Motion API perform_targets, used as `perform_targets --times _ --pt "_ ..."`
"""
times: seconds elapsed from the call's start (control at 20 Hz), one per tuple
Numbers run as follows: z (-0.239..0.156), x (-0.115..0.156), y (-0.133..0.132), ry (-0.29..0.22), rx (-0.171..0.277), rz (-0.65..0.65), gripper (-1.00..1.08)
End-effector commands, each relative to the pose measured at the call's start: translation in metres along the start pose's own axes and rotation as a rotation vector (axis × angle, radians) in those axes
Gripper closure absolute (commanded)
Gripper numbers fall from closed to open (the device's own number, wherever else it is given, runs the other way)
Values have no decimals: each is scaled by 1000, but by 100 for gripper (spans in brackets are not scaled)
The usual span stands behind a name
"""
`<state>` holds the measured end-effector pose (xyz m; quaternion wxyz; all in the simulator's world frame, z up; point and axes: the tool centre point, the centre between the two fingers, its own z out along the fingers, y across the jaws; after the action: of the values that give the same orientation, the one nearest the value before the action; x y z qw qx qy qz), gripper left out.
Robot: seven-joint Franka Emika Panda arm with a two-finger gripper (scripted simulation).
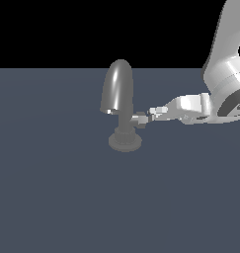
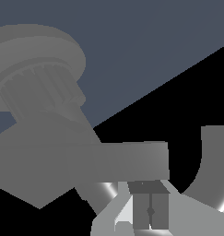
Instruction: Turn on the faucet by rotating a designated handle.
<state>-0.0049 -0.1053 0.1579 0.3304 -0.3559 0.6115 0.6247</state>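
The tool (image 1: 152,113), fingers seemingly pressed together, meets the handle (image 1: 140,119) tip from the exterior view's right, likely to push it around the faucet (image 1: 120,106).

We cannot tell from the exterior view whether the gripper (image 1: 150,114) actually touches the handle (image 1: 140,120); the fingertips are too small there to separate from the lever's bright tip. The arm (image 1: 225,64) runs off that picture's top and right edges, so its upper links and base are unseen. In the wrist view the faucet (image 2: 39,87) is cropped at the picture's edge, with only part of its round base and ribbed neck showing, and the spout (image 2: 215,170) is cut to a curved sliver. The fingers (image 2: 150,212) are cut off too, their tips dark against the handle (image 2: 109,161).
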Motion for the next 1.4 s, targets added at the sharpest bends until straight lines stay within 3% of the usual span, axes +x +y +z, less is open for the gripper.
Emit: perform_targets --times 0.0,0.2,0.25,0.85,0.9,0.95,1.35 --pt "0 15 3 -1 -1 8 108" --pt "0 29 7 -1 -1 8 108" --pt "0 7 6 6 2 -28 108" --pt "0 81 -21 -1 -1 8 108" --pt "0 81 -21 -1 -1 8 108" --pt "0 33 -14 8 -11 -68 108" --pt "0 55 -37 5 -7 -41 108"
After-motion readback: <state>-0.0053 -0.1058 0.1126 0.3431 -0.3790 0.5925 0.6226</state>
